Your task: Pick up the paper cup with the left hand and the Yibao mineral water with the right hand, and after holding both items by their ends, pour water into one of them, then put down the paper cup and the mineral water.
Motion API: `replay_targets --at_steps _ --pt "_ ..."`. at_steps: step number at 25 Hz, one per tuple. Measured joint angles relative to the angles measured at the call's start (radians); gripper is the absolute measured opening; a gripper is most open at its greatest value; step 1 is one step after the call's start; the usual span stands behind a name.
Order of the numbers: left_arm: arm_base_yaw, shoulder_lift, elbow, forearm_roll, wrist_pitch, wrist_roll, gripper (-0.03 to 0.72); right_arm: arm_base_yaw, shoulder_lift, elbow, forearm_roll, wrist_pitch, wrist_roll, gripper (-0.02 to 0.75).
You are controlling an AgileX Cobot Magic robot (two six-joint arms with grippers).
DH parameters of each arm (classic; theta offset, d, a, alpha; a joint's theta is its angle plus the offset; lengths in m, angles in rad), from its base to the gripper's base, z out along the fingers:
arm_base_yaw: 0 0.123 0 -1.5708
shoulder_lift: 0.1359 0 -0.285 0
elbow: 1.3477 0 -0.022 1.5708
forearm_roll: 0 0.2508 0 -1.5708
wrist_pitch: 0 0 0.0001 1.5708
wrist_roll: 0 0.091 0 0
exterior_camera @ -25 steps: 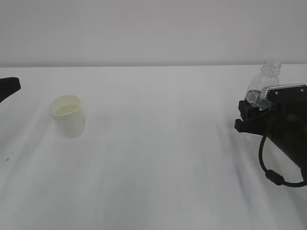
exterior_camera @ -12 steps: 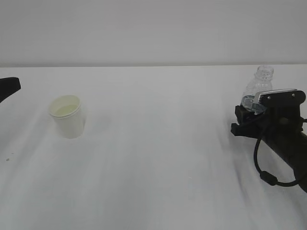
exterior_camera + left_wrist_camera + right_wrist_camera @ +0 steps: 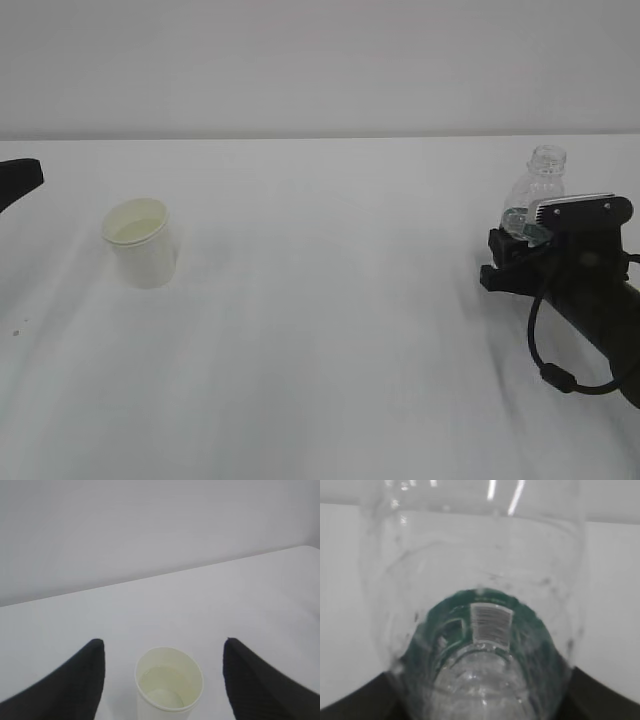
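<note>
The paper cup [image 3: 142, 242] stands upright on the left of the white table [image 3: 330, 330], with pale liquid low inside it. My left gripper [image 3: 163, 641] is open; the paper cup [image 3: 169, 685] shows between its black fingers [image 3: 75, 685] with a gap on each side. In the exterior view only that gripper's tip [image 3: 20, 180] shows at the left edge, well apart from the cup. My right gripper [image 3: 520, 235] is shut on the Yibao mineral water [image 3: 540, 178], nearly upright with its capless neck on top and its lower part hidden. Up close the bottle [image 3: 480, 580] fills the right gripper [image 3: 480, 702].
A pale wall [image 3: 320, 60] rises behind the table's far edge. A black cable [image 3: 545, 350] loops under the right arm at the right edge. A tiny dark speck [image 3: 15, 333] lies near the front left.
The right gripper has come down and slightly left with the bottle, which now stands more upright. The cup and the left gripper have not moved.
</note>
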Motion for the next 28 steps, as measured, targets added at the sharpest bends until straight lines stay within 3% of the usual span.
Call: replay_targets --at_steps 8,16,28 --pt "0.000 0.000 0.000 0.000 0.000 0.000 0.529 0.000 0.002 0.000 0.000 0.000 0.000 0.434" --pt "0.000 0.000 0.000 0.000 -0.010 0.000 0.515 0.000 0.002 0.000 -0.002 -0.009 0.011 0.645" --pt "0.000 0.000 0.000 0.000 -0.011 0.000 0.492 0.000 0.002 -0.002 -0.002 -0.015 0.013 0.659"
